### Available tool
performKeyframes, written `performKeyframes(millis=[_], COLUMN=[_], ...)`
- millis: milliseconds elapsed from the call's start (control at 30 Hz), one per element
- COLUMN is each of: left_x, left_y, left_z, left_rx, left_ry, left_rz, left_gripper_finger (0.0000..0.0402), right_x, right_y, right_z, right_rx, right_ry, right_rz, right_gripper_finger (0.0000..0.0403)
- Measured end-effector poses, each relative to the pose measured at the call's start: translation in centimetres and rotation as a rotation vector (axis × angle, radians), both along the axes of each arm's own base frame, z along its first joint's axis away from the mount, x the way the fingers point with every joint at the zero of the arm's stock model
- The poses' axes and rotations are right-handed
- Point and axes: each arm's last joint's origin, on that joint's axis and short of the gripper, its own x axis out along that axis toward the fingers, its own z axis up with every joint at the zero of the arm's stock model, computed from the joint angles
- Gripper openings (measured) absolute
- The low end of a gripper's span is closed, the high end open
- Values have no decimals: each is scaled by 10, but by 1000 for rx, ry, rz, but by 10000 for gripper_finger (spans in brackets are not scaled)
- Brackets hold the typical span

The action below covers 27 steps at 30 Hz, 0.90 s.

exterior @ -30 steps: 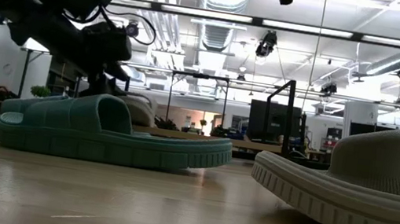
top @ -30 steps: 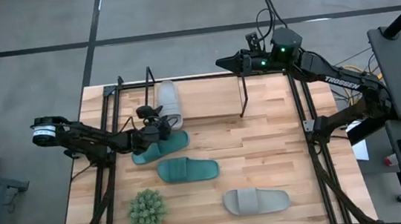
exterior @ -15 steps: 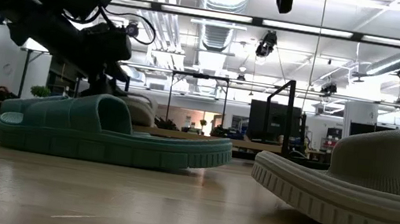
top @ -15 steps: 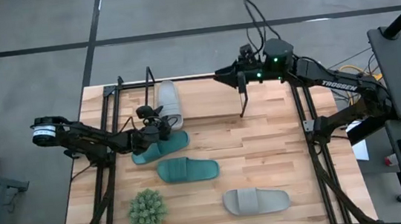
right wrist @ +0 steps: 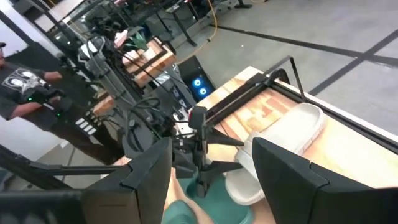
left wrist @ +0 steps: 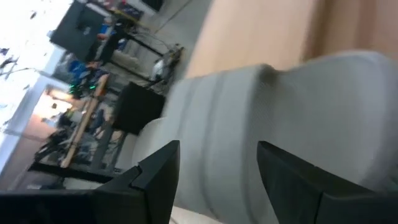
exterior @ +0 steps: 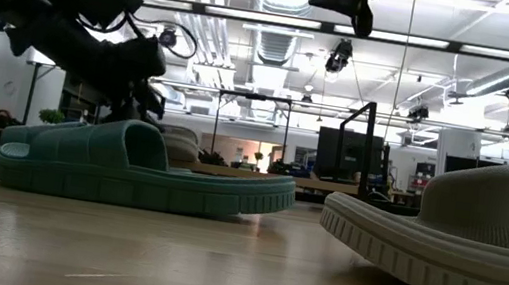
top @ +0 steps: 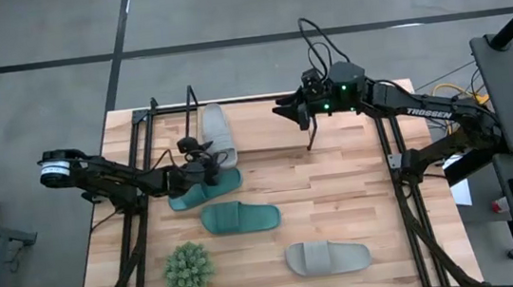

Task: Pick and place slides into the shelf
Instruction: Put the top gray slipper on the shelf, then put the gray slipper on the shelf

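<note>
A light grey slide lies sole-down on the left end of the shelf, a black wire rack with a wood board at the table's far side. My left gripper is open beside that slide's toe end. The slide's ribbed strap fills the left wrist view beyond the fingers. A teal slide lies slanted under the gripper; a second teal one and a second grey one rest flat nearer. My right gripper is open, high over the shelf's right part.
A small spiky green plant stands near the table's near left corner. Black frame rails run along both table sides. In the low view the teal slide and the grey slide stand close to the camera. A person shows beyond the table.
My right arm has swung slightly nearer, and its gripper has come down into the top of the low view. The left gripper and all slides have stayed about where they were.
</note>
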Motion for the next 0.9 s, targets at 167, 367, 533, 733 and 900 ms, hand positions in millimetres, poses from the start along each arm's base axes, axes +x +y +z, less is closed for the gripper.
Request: performKeyframes(millis=[167, 367, 533, 733, 900], left_x=[-1, -3, -6, -13, -20], left_y=[0, 0, -1, -3, -3], left_z=[-2, 4, 14, 21, 27], left_rx=[-4, 0, -3, -40, -43], left_ry=[26, 2, -40, -33, -31], left_rz=[-5, -3, -24, -93, -92], left_gripper_finger=[199, 199, 199, 199, 199], right_x=[0, 0, 0, 0, 0], right_y=[0, 0, 0, 0, 1], right_z=[0, 1, 0, 1, 1], right_rx=[-1, 8, 12, 15, 18], right_ry=[-4, -10, -10, -12, -12], right_rz=[0, -1, -1, -1, -2], right_gripper_finger=[215, 215, 215, 215, 215])
